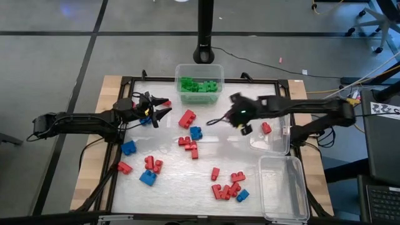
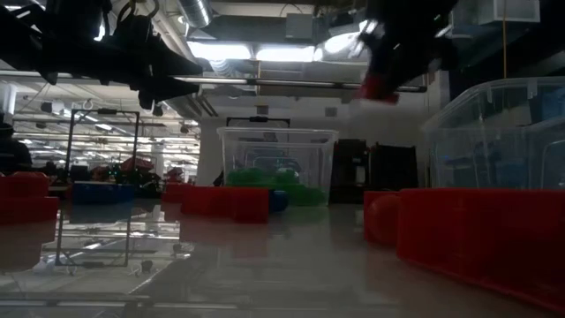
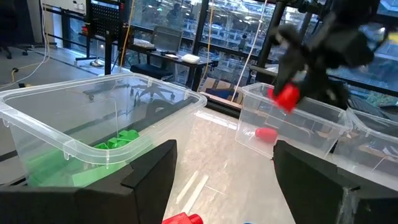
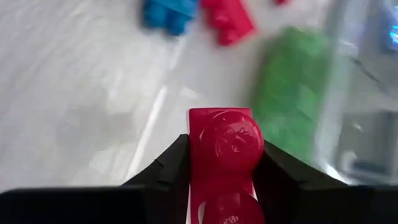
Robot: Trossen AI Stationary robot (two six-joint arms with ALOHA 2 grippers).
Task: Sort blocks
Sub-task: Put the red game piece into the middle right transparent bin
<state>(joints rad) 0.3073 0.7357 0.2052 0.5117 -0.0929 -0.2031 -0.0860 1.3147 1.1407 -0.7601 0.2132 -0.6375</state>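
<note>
left claw (image 1: 164,107) hangs wide open and empty over the table's left side, right claw (image 1: 245,122) is clamped on a red block (image 4: 226,163) in the air beside the near tub (image 1: 279,145). left to right: green tub (image 1: 199,66) at the back looks filled, near tub holds one red (image 1: 267,128), front tub (image 1: 282,187) empty. most reds (image 1: 187,118) and blues (image 1: 129,147) still lie loose on the table (image 1: 169,187), so i'd call it well under half done.

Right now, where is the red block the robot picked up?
The red block is pinched in the right hand, up in the air on the table's right side, between the tub of green blocks and the tub with one red block.
</note>
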